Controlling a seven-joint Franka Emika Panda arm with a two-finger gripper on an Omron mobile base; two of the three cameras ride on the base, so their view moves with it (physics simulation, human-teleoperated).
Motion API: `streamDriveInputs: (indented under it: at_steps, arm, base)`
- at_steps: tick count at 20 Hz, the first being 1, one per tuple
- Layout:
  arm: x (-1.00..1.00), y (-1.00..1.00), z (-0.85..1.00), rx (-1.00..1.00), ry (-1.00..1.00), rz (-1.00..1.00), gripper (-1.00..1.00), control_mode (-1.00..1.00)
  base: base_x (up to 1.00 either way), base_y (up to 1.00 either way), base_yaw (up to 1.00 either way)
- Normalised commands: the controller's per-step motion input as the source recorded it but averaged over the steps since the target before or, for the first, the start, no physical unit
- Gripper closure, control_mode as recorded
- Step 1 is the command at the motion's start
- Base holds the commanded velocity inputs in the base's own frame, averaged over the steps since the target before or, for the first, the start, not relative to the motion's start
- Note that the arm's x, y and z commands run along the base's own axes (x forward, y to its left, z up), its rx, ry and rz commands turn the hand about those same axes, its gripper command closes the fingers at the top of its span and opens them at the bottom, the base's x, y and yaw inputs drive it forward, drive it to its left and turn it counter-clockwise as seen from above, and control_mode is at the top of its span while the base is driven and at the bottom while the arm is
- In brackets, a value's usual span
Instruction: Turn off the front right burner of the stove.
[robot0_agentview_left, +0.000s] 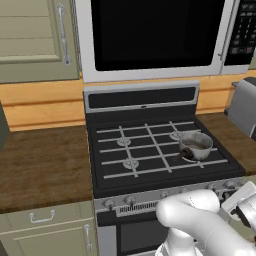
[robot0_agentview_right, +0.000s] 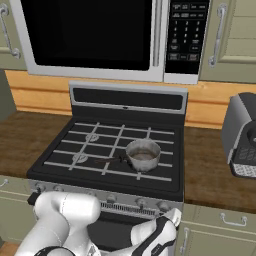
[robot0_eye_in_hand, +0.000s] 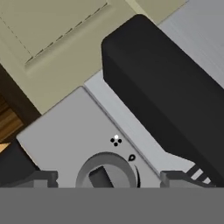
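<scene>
Pincer (robot0_eye_in_hand: 108, 178) sits spread either side of the stove (robot0_agentview_left: 160, 150)'s rightmost knob (robot0_eye_in_hand: 107, 174) — lined up to pinch and twist it, not gripping yet.

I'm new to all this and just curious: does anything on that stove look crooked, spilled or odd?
Nothing stands out. A small pot sits upright on the stove at its front right, nothing is spilled, and the grates lie straight. The pincer is at a knob on the front strip.
</scene>
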Motion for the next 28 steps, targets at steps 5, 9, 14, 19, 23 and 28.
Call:
streamDriveInputs:
  at_steps: [5,9,14,19,23,28]
  arm:
    - [-0.01,0.02,0.0,0.0,-0.04,0.0,-1.0,-1.0]
    - [0.0,0.1,0.02,0.0,-0.05,0.0,-1.0,-1.0]
    - [0.0,0.0,0.22,0.0,-0.03,0.0,-1.0,-1.0]
    - [0.17,0.0,0.11,0.0,0.0,0.0,-1.0,-1.0]
    - [0.26,0.06,-0.01,0.0,0.0,0.0,-1.0,-1.0]
    - [0.18,0.13,-0.08,0.0,0.0,-0.01,-1.0,-1.0]
  base:
    - [0.0,0.0,0.0]
    - [0.0,0.0,0.0]
    - [0.0,0.0,0.0]
    - [0.0,0.0,0.0]
    - [0.0,0.0,0.0]
    - [0.0,0.0,0.0]
